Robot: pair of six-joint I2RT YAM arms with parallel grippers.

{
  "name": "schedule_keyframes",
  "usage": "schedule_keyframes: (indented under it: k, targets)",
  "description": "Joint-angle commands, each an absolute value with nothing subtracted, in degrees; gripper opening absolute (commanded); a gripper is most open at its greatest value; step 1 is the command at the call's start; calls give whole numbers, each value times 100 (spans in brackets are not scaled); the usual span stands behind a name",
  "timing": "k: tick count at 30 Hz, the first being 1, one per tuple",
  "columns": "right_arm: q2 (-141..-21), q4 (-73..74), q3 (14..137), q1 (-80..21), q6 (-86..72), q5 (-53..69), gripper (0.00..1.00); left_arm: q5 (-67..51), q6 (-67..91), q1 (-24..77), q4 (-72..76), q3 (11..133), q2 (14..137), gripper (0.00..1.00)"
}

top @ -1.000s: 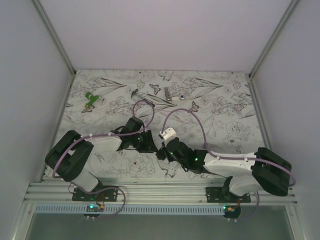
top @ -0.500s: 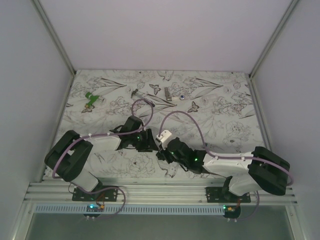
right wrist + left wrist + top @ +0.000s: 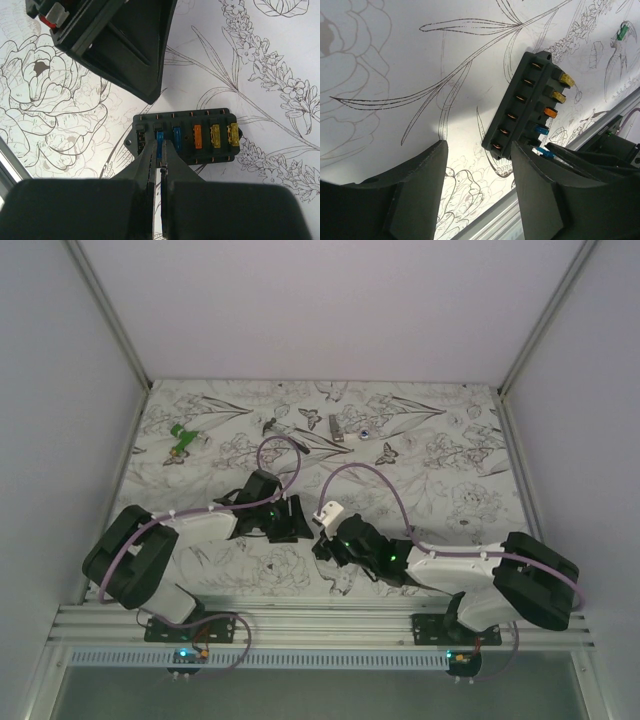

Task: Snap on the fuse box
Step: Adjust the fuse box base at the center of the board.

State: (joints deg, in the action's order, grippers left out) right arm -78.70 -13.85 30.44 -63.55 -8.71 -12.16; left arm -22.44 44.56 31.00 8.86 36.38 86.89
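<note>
In the top view, a green piece [image 3: 180, 437] lies at the upper left of the flowery table [image 3: 450, 490], well apart from both arms. Near the middle, the left gripper [image 3: 292, 521] hangs low over the table. In its own view its fingers [image 3: 422, 185] are spread apart, with the near end of the fuse box showing between them. The fuse box [image 3: 524, 107] lies flat, right of centre in that view, mostly past the right-hand finger. It has yellow, orange and blue fuses along one side. The right gripper [image 3: 160, 155] is at the lower middle of its view, fingers pressed together. Its tips touch a blue fuse [image 3: 159, 139] near the box's left end. I cannot tell if they pinch it.
</note>
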Motion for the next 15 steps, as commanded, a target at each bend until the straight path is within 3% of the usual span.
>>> schedule_keyframes:
  k: [1,15]
  targets:
    - [-7955,-1693,3056,-6294,-687,-1125,0,-2154,4333,3059,592,3636,8554,59]
    - [-8141,-1701,3160,-6275,-407,-1003,0,-2147,4307,3059,492,3664,8537,64]
